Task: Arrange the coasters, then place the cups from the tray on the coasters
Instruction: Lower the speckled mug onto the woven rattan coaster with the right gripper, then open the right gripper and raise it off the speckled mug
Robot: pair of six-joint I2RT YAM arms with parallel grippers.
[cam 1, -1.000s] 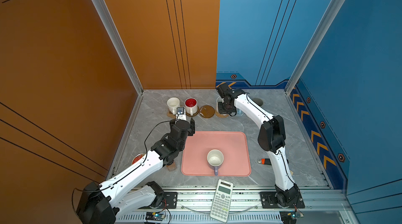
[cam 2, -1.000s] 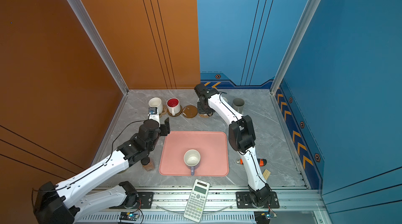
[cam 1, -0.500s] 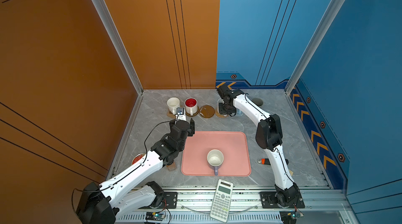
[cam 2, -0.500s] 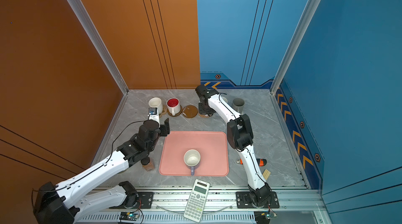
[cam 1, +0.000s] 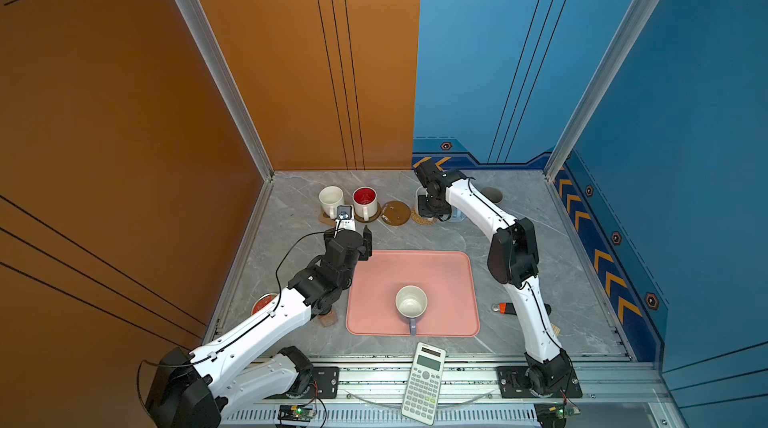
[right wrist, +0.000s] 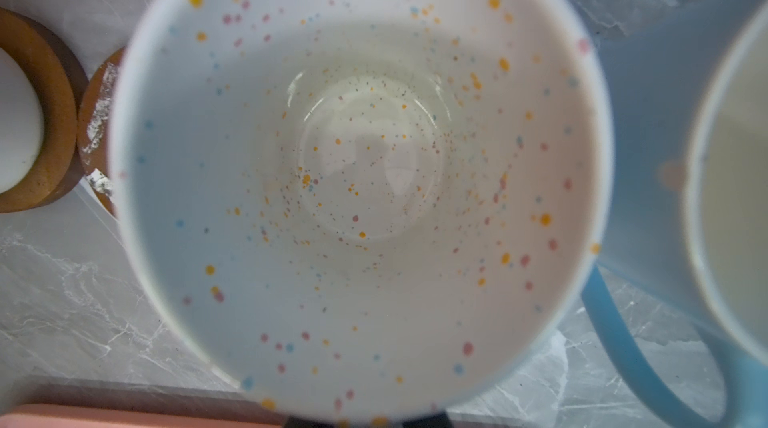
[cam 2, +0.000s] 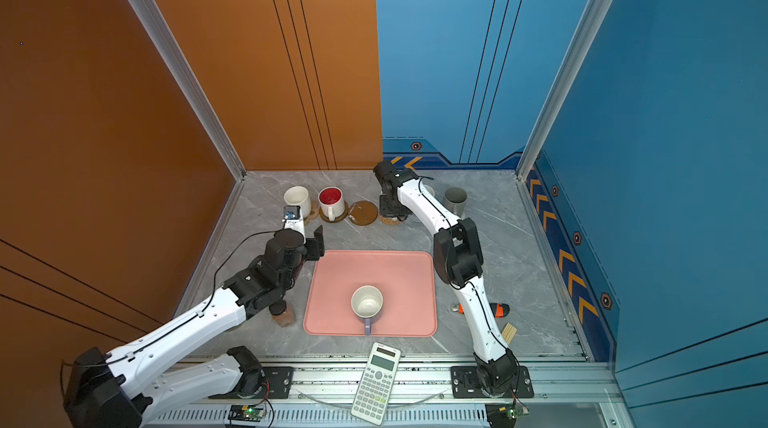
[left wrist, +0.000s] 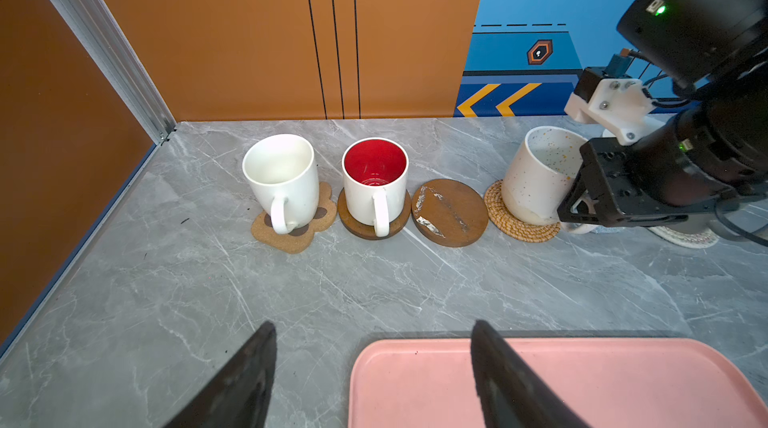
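A calculator [cam 1: 424, 384] lies on the front rail [cam 1: 374, 380]; brown jar [cam 2: 282, 316] at left.

Scene is lit brightly and evenly from above; soft shadows are cast beside the tray [cam 1: 415, 272]. Beyond the tray, the speckled cup [right wrist: 361, 181] is rendered blurred at its rim.

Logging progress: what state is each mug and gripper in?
white mug: upright on paw coaster
red-inside mug: upright on brown disc
speckled mug: at rattan coaster, handle gripped
light blue mug: upright beside it
lavender mug: upright on tray
grey mug: upright, off the tray
left gripper: open, empty
right gripper: shut on speckled mug
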